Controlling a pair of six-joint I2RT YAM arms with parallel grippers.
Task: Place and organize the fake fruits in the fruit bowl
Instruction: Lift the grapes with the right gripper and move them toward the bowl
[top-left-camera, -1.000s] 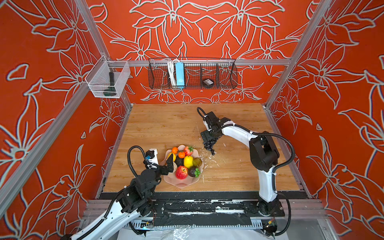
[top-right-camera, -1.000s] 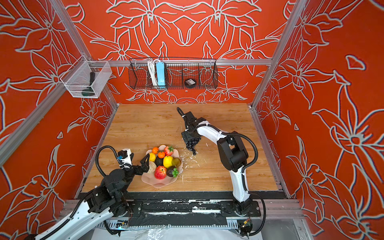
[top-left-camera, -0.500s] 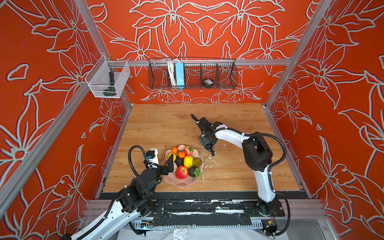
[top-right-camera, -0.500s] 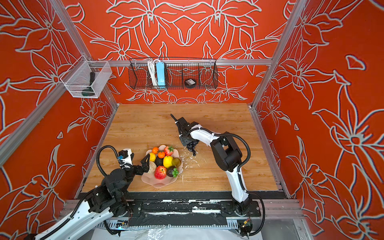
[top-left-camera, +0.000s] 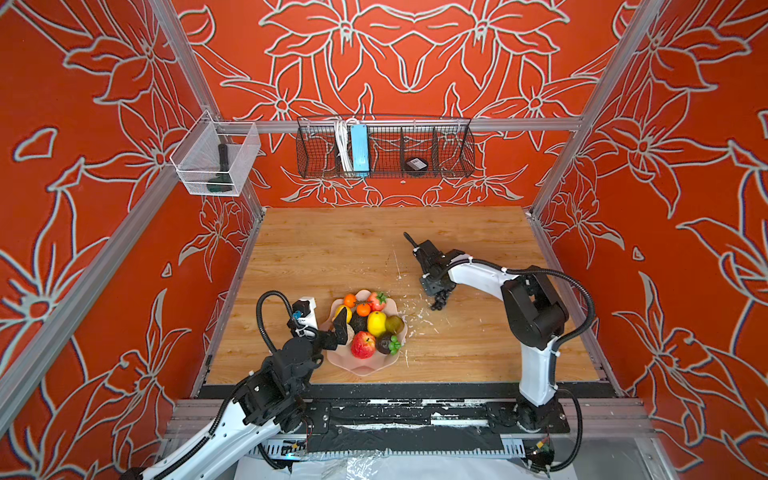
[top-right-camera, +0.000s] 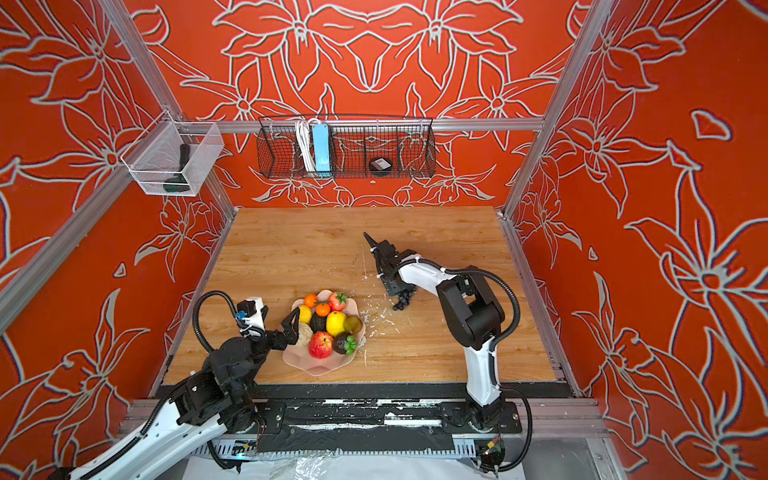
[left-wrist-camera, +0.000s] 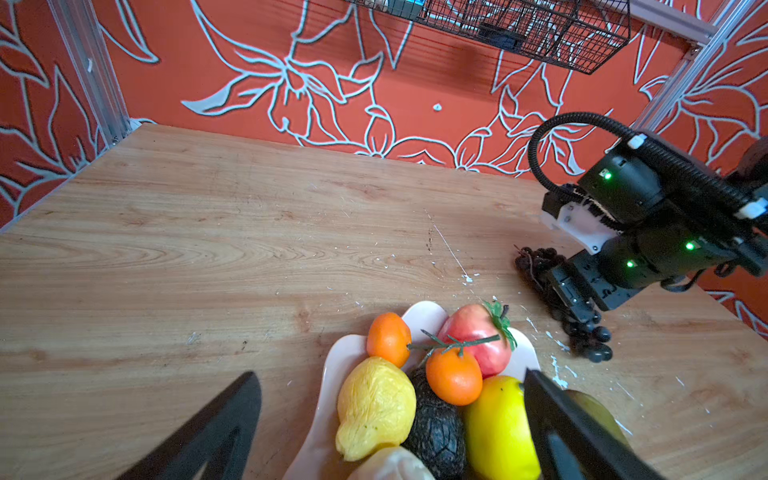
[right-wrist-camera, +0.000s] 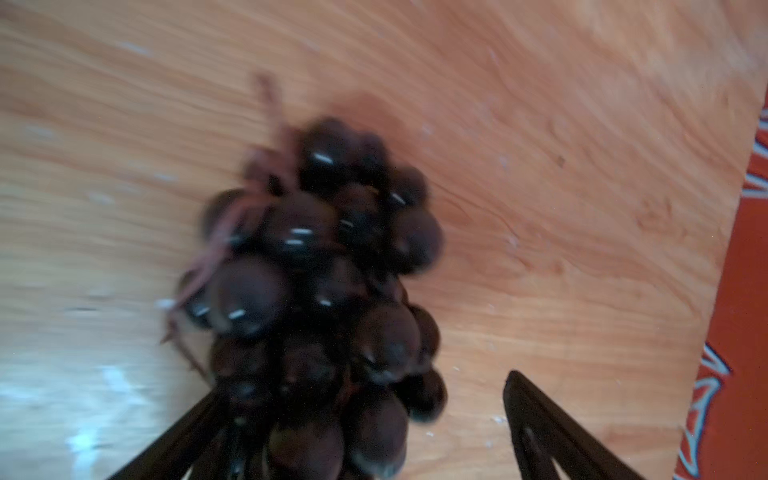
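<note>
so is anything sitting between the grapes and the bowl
Nothing visible does: the table between the grape bunch and the fruit bowl holds only white flecks. The bowl is crowded with fruit, though, and the left gripper hangs over the side away from the grapes, jaws open.

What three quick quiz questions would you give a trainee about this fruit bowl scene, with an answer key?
1. True or false: the grape bunch lies in the fruit bowl.
2. Which is in the bowl: A banana, B red apple, C pineapple?
3. Fill in: the right pincer, at the bunch, stands ____.
Key: 1 false; 2 B; 3 open.
</note>
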